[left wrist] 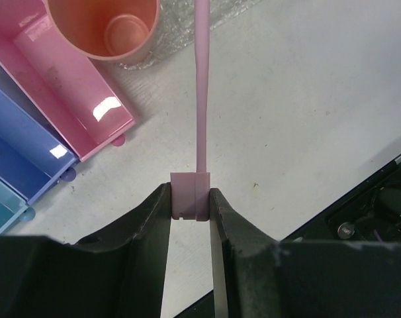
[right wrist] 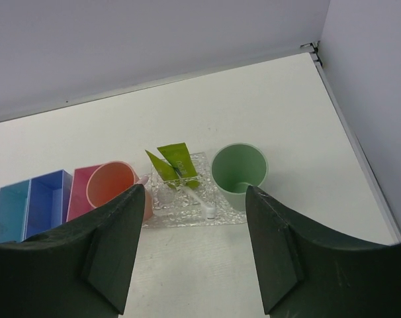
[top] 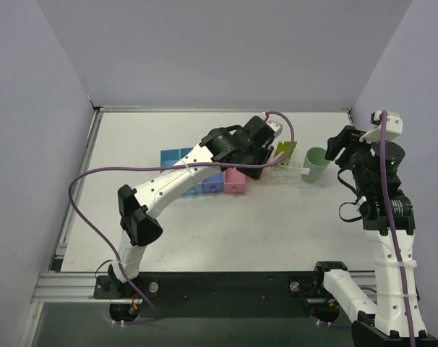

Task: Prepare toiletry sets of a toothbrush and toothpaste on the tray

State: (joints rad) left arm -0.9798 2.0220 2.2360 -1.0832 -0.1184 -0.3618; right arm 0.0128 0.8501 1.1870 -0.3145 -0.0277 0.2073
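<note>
My left gripper (left wrist: 189,199) is shut on the square end of a pink toothbrush (left wrist: 202,93). Its thin stem runs away from the jaws past a pink cup (left wrist: 104,26) towards the clear bumpy tray (left wrist: 230,10). In the top view this gripper (top: 261,153) hangs over the tray's left end. The right wrist view shows the tray (right wrist: 167,215) holding two lime toothpaste tubes (right wrist: 177,161) and a white toothbrush (right wrist: 199,199), with the pink cup (right wrist: 111,185) at its left end and a green cup (right wrist: 240,172) at its right. My right gripper (right wrist: 195,252) is open and empty, raised well short of the tray.
A pink box (left wrist: 68,86) and blue bins (left wrist: 22,152) stand in a row left of the tray; they also show from above as the pink box (top: 235,181) and blue bins (top: 179,159). The green cup (top: 316,165) stands well below my right gripper (top: 340,144). White walls enclose the table.
</note>
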